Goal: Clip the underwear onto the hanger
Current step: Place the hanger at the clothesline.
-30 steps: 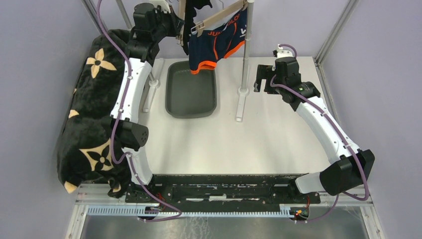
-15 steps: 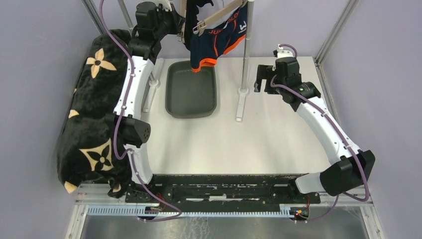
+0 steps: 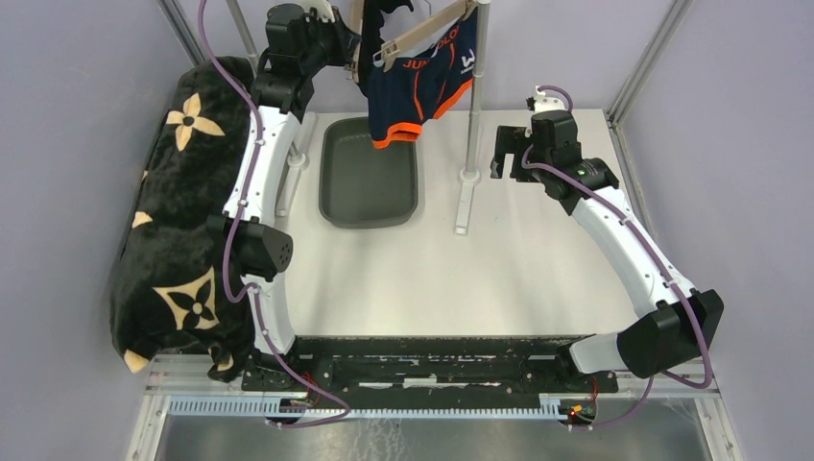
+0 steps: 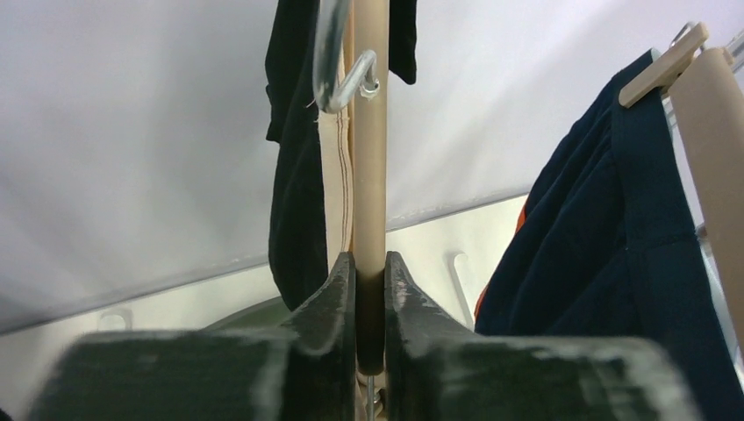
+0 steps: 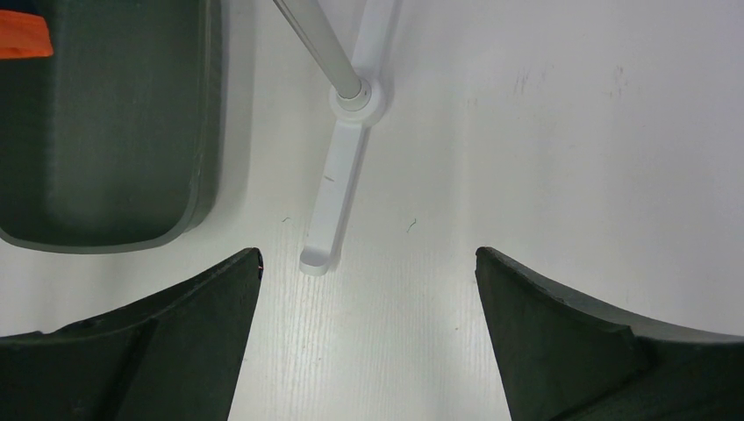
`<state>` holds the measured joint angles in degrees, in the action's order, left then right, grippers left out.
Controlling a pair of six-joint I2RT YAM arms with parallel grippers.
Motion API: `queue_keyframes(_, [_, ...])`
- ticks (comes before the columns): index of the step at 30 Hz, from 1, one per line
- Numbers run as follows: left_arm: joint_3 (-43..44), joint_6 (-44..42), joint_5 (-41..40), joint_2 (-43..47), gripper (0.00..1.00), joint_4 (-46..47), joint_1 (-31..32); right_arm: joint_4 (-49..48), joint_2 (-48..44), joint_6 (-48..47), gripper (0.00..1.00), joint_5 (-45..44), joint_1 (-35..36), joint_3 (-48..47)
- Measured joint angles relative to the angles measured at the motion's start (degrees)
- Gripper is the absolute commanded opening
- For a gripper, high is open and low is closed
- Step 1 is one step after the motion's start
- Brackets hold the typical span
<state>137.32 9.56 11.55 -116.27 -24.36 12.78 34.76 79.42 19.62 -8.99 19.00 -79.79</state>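
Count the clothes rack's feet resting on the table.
2. The right foot lies right of the grey tray. The left foot lies left of the tray, beside the left arm. Others may be hidden.

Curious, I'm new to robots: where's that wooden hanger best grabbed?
The bare left end of the hanger, coming from the left, pinching its flat faces: the bar is thin and the underwear hangs further right. The left hand is shut there.
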Motion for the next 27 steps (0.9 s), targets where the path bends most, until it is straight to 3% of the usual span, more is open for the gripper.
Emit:
queue_keyframes(3, [0.0, 0.0, 0.3, 0.0, 0.48, 0.2, 0.0, 0.0, 0.0, 0.0, 1.0, 0.0, 0.0, 0.0])
queue_keyframes(6, [-0.1, 0.1, 0.6, 0.0, 0.61, 0.9, 0.0, 0.0, 0.0, 0.0, 1.0, 0.0, 0.0, 0.0])
queue_keyframes(12, [-3.5, 0.2, 0.0, 3.1, 0.67, 2.2, 0.0, -0.9, -1.3, -0.4, 1.0, 0.1, 0.0, 1.4])
queue_keyframes(21, [-13.3, 0.2, -4.4, 16.9, 0.75, 4.2, 0.0, -0.9, -2.8, -1.0, 1.0, 0.0, 0.0, 2.2])
queue_keyframes(22, [-13.8, 0.2, -5.0, 18.1, 0.78, 4.5, 0.0, -1.0, -2.9, -1.0, 1.0, -0.1, 0.0, 2.2])
queue_keyframes(23, [-14.1, 0.2, -5.5, 19.2, 0.95, 4.8, 0.0, -1.0, -3.0, -1.0, 1.0, -0.1, 0.0, 2.2])
queue_keyframes(24, [-14.5, 0.2, -5.7, 20.2, 1.0, 4.9, -0.1, -1.2, -3.2, -1.0, 1.0, -0.2, 0.0, 2.2])
queue_keyframes(27, [-17.9, 0.6, -7.1, 23.6, 0.99, 4.9, 0.0, -1.7, -4.0, -1.0, 1.0, -0.8, 0.0, 2.7])
